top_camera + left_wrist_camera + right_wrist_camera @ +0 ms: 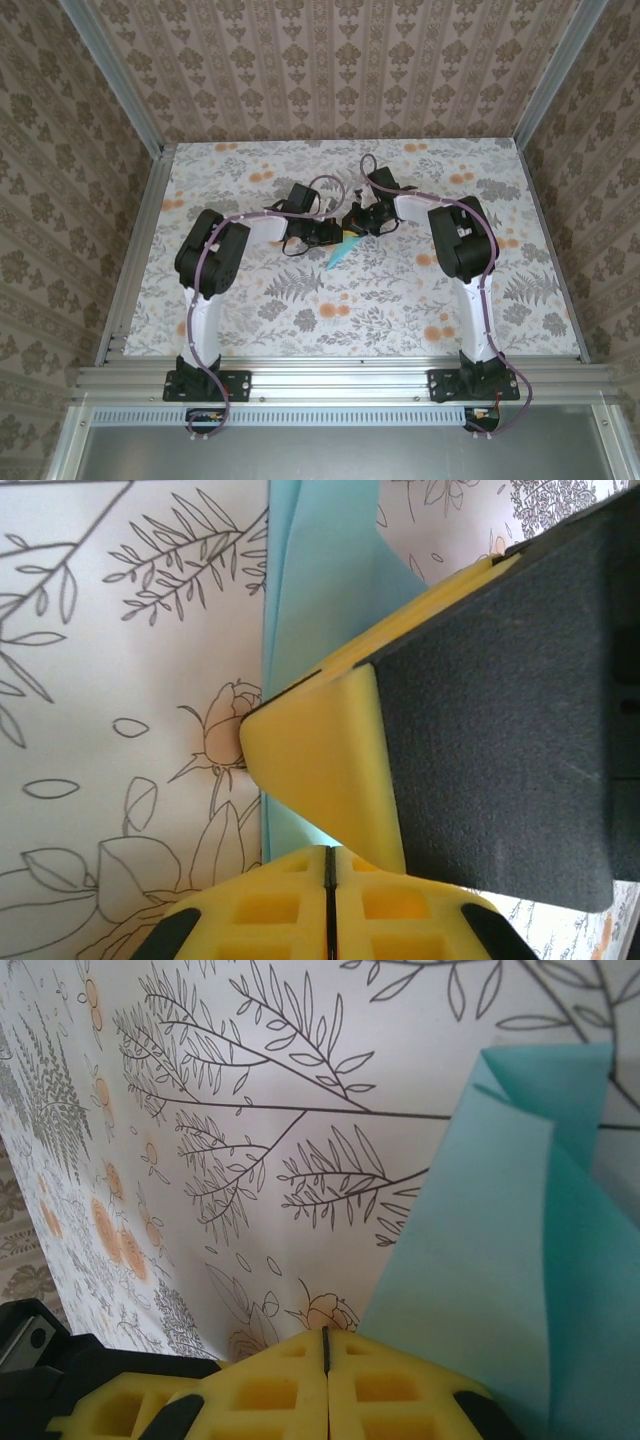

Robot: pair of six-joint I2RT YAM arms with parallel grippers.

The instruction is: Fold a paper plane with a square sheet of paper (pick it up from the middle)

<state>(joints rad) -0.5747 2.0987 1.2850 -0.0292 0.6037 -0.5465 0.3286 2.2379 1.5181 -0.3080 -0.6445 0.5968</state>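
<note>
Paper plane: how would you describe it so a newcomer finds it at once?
Look at the middle of the floral tabletop, where the left gripper and right gripper meet. The paper plane is the slim pointed sliver poking out beneath them toward the arm bases. It is the only plain turquoise thing against the grey-and-orange print.

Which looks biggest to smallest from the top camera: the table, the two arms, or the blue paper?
Largest: table.
Next: left arm and right arm. They look about the same size, so I won't rank one over the other.
Smallest: blue paper.
</note>
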